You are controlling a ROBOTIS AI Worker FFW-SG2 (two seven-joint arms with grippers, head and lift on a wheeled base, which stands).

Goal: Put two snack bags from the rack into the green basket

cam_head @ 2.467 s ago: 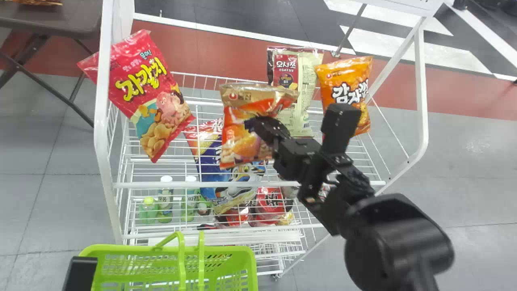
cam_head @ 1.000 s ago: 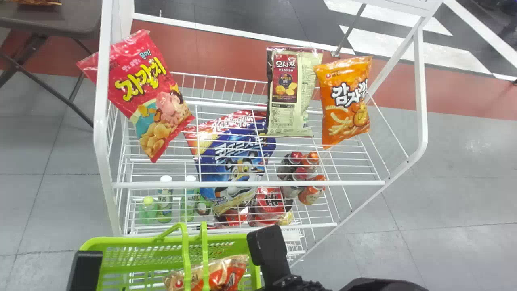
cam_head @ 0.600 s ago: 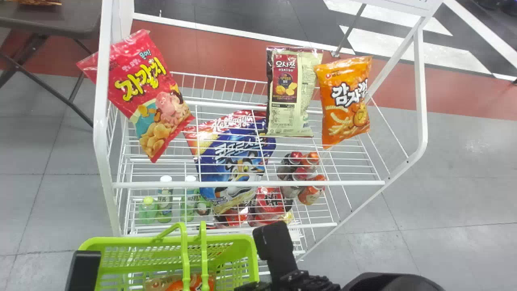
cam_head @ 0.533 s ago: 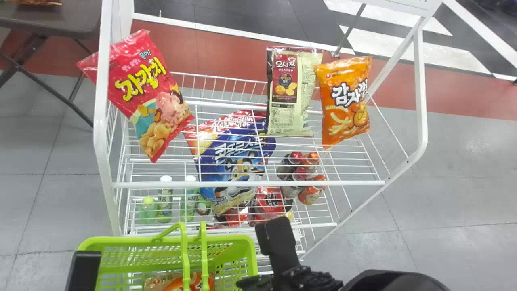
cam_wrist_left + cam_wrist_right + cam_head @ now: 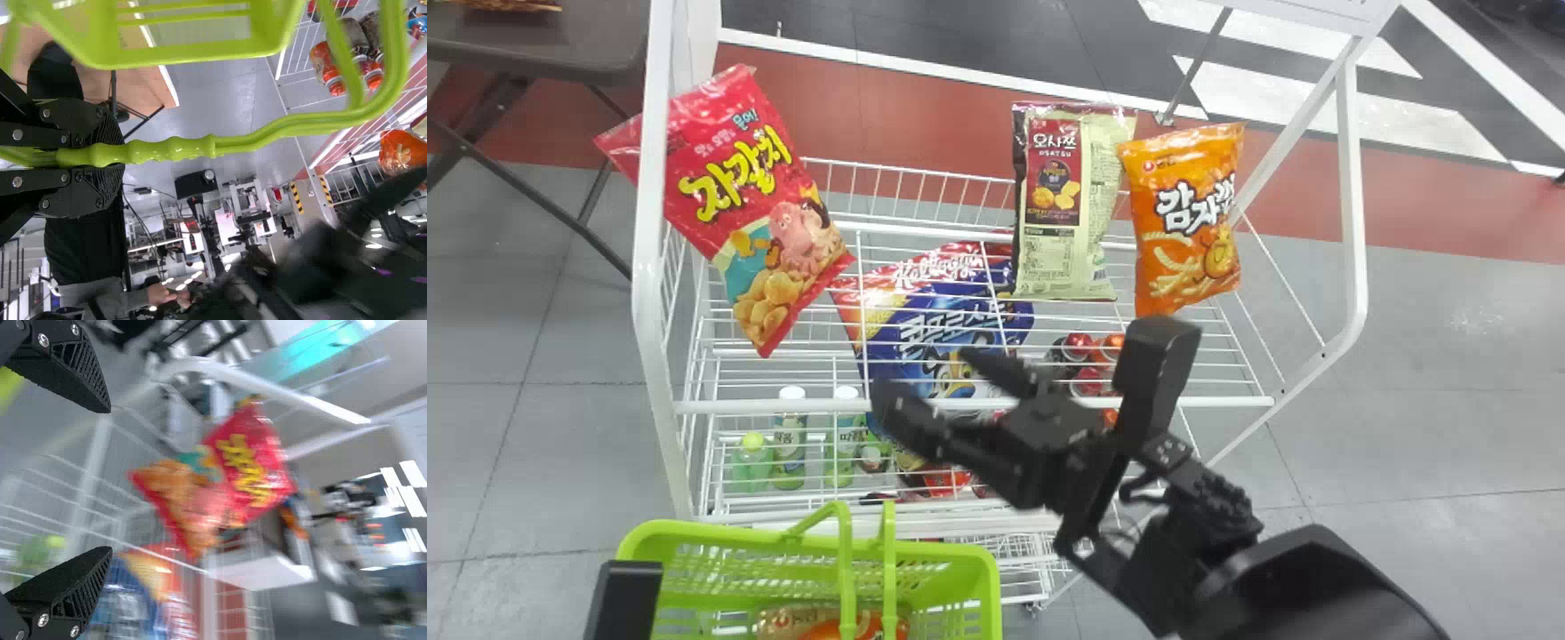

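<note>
1. Fingers of the right gripper [image 5: 923, 373] are held apart with nothing between them; those of the left gripper [image 5: 624, 596] are clamped on a handle [image 5: 253, 141] of the green basket [image 5: 729, 533].
2. One orange-and-tan snack bag [image 5: 783, 620] is contained in the basket, partly hidden by the handles.
3. Behind the basket, the white wire rack [image 5: 978, 406] is seen, its front crossed by the right arm in the head view.
4. A red snack bag [image 5: 734, 191] is tilted at the rack's left side, partly covered by a post. It is also caught, blurred, in the right wrist view, well beyond the right gripper [image 5: 110, 480].
5. To the right, a cream-and-maroon snack bag [image 5: 1063, 213] is set nearly upright, just beside an orange snack bag [image 5: 1183, 222].
6. Lower down, a blue cereal bag [image 5: 938, 329] is seen through the wires, partly blocked by the right gripper.
7. Green bottles [image 5: 790, 436] are stood on the left, and cans [image 5: 1078, 347] are placed right of the cereal bag.
8. Beyond the rack's left side, a dark table [image 5: 543, 44] is partly shown.
</note>
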